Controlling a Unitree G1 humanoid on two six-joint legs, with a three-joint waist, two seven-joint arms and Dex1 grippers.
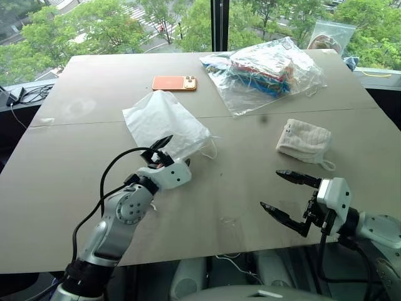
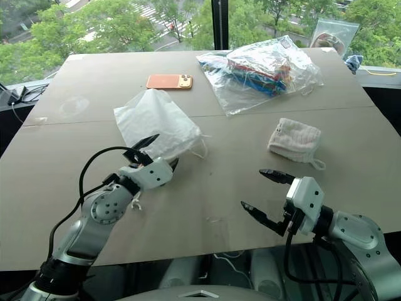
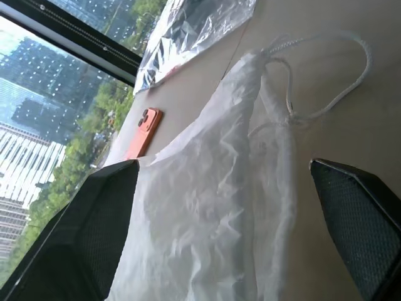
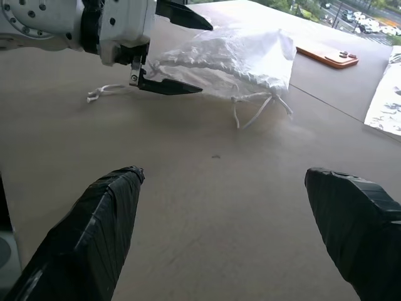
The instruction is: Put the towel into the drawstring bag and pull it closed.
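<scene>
On the wide brown surface the drawstring bag lies flat left of centre, its corded mouth toward the near edge. The left gripper hangs at that mouth, jaws spread wide around its edge and holding nothing. The towel sits folded well apart on the right, with the right gripper nearer than it above bare surface, jaws spread and empty.
</scene>
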